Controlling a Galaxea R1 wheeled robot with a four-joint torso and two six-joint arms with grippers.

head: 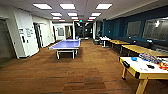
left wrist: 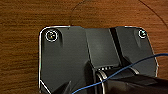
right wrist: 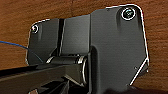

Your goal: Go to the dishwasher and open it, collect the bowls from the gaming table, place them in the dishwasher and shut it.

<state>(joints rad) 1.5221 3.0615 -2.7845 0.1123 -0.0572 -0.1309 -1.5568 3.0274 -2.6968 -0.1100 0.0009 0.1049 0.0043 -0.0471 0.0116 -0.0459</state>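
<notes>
Near, underfoot: brown wood-patterned floor [head: 82, 75], also seen beneath both wrist cameras.
Near right: white-topped, yellow-edged gaming desk [head: 140, 68] on yellow legs, carrying a small round bright-blue bowl [head: 134, 59] at its far side, colourful board-game boxes [head: 150, 58] just right of the bowl, and a small dark item [head: 150, 66] nearer.
Right, farther: row of wooden-topped desks [head: 140, 48] along a teal wall.
Centre, far: blue table-tennis table [head: 66, 45].
End effectors: state of either cannot be told.
</notes>
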